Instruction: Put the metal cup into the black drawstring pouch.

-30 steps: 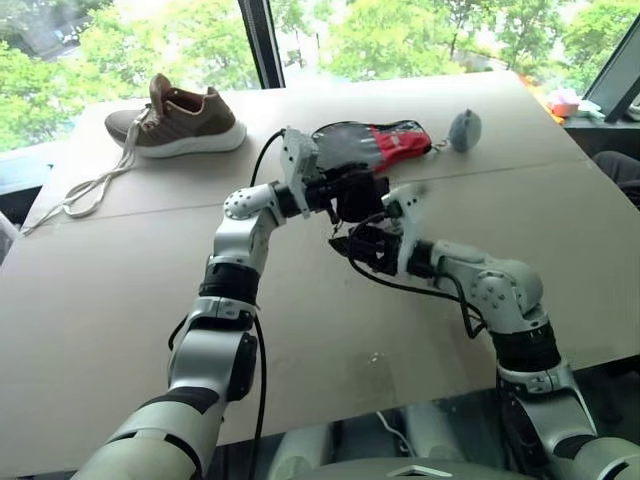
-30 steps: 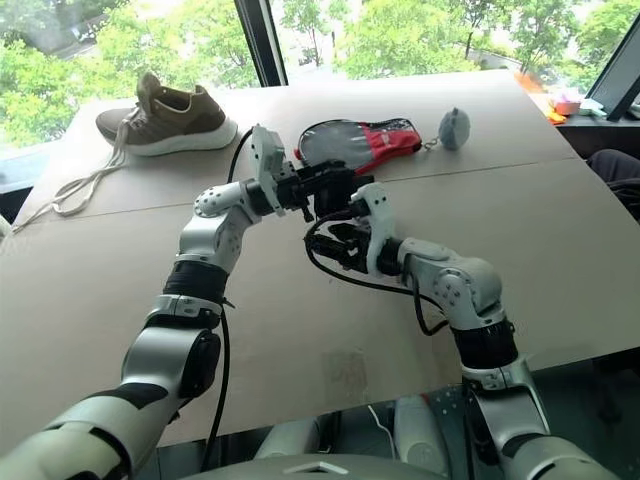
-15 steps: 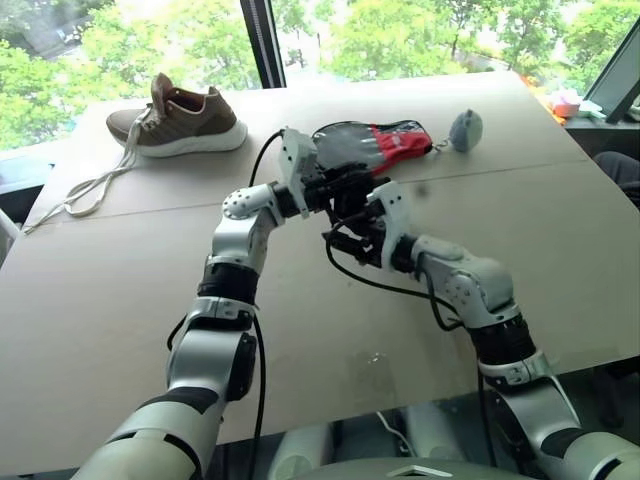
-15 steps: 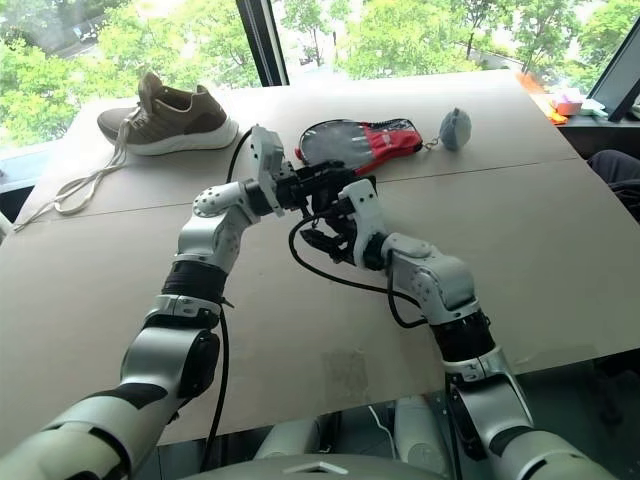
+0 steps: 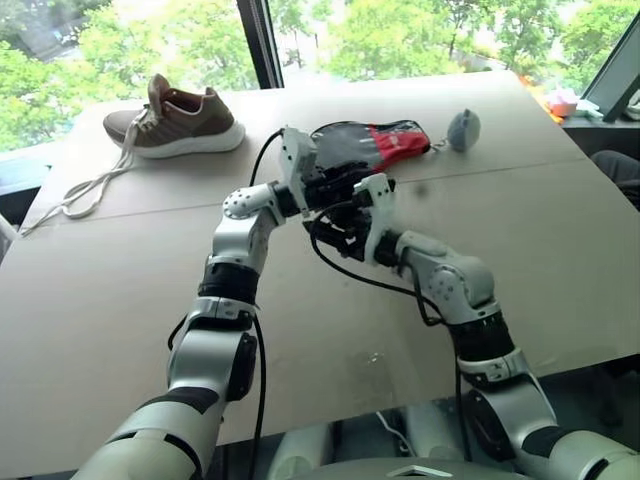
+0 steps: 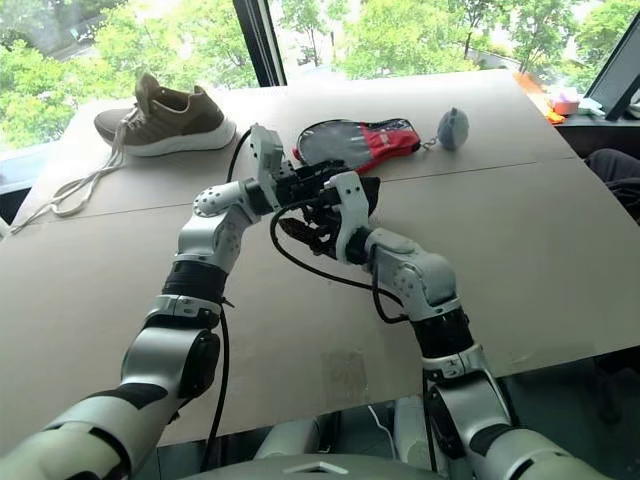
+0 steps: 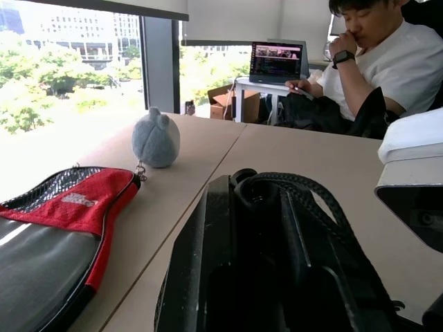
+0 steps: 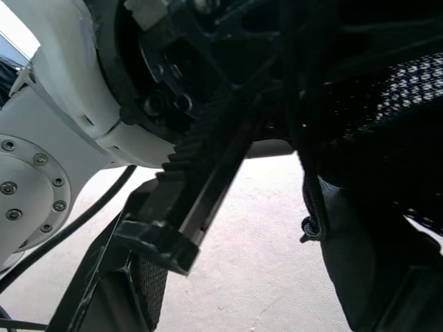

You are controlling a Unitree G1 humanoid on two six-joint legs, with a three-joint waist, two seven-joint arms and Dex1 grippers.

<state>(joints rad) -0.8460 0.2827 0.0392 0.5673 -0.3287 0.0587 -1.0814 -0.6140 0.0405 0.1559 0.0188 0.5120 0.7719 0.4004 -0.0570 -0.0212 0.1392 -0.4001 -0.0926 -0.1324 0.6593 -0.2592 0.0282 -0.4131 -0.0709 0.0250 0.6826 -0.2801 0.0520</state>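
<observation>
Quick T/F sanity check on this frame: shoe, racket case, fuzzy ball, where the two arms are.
1. The brown shoe sits at the table's far left, laces trailing toward the edge. True.
2. The grey fuzzy ball lies left of the shoe. False: it is right of the racket-shaped case.
3. Both end effectors, left and right, meet mid-table above the surface. True.
4. The racket-shaped case is blue. False: black, grey and red.
5. A person sits at a far desk. True.

No readable text anywhere; small white logo on red part of racket case (image 7: 73,200), too blurred to read.
</observation>
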